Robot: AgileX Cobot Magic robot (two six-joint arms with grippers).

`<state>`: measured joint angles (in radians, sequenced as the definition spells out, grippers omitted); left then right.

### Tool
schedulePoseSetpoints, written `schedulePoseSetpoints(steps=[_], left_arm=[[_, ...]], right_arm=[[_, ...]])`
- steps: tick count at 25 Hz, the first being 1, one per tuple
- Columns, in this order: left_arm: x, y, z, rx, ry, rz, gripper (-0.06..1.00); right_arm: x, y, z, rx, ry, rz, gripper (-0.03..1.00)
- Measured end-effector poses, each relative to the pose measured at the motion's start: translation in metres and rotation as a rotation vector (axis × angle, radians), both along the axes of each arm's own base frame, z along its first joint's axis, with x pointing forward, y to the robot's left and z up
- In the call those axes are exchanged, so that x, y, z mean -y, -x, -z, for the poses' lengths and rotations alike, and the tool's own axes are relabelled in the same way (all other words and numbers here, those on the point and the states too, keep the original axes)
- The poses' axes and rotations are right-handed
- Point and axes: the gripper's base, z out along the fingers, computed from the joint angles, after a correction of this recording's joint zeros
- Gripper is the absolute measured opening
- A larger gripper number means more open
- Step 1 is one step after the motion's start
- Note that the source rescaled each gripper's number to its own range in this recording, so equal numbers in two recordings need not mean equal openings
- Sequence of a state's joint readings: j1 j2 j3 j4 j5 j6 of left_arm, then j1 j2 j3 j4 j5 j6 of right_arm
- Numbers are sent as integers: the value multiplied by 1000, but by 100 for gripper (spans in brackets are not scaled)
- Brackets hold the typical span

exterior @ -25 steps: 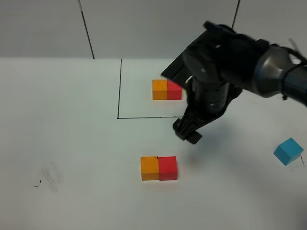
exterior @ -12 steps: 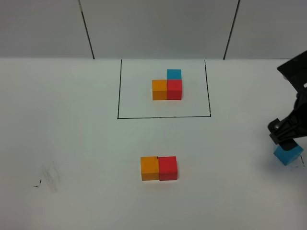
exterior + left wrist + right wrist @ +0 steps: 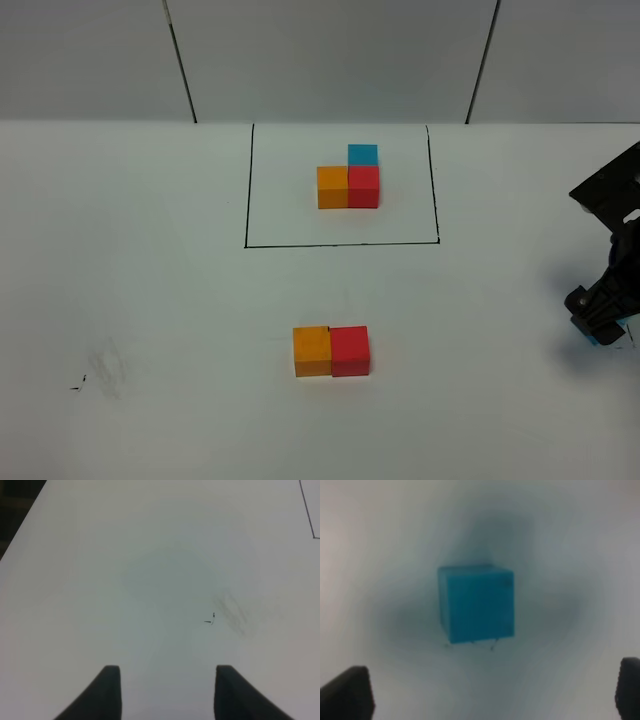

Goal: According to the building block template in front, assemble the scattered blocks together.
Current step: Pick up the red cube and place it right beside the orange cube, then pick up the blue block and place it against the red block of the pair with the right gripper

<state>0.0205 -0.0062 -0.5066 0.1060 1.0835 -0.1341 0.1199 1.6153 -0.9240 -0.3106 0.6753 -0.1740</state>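
The building block template (image 3: 349, 186) sits inside a black-line rectangle at the back: orange and red cubes side by side, with a cyan one behind the red. In front of it, the scattered orange block (image 3: 312, 351) and red block (image 3: 350, 350) touch side by side. The cyan block (image 3: 476, 603) lies far right, mostly hidden under my right gripper (image 3: 598, 312); only a sliver (image 3: 606, 340) shows. In the right wrist view that gripper (image 3: 487, 695) is open, its fingers on either side of the cube without touching it. My left gripper (image 3: 167, 690) holds nothing over bare table.
A faint smudge and small pen marks (image 3: 105, 368) lie at the front left of the white table (image 3: 150, 250). The same marks (image 3: 212, 618) show in the left wrist view. The table's dark edge (image 3: 15, 510) is well away from the left gripper.
My right arm swung from the middle of the table to the far right and came down over the cyan block. The template's cyan cube is uncovered. Orange and red blocks stayed put.
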Motion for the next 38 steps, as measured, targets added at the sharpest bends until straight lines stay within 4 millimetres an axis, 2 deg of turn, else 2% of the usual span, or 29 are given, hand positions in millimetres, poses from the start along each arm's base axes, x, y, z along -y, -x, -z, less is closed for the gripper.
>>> schedulePoseSetpoints(steps=[9,16,21,32,35,38], left_arm=[[0,0,0,0,0,0,0],[0,0,0,0,0,0,0],[0,0,0,0,0,0,0],[0,0,0,0,0,0,0],[0,0,0,0,0,0,0],[0,0,0,0,0,0,0]], right_arm=[[2,-12,28,-29,-12,-12,98],[10,-17,39,-36,-8,-25,98],[12,-21,40,-6,-12,-39,98],[19,-25,61,-47,-9,-48,94],[18,-26,66,-59,-10,-62,90],[18,-26,69,-69,-7,-71,76]])
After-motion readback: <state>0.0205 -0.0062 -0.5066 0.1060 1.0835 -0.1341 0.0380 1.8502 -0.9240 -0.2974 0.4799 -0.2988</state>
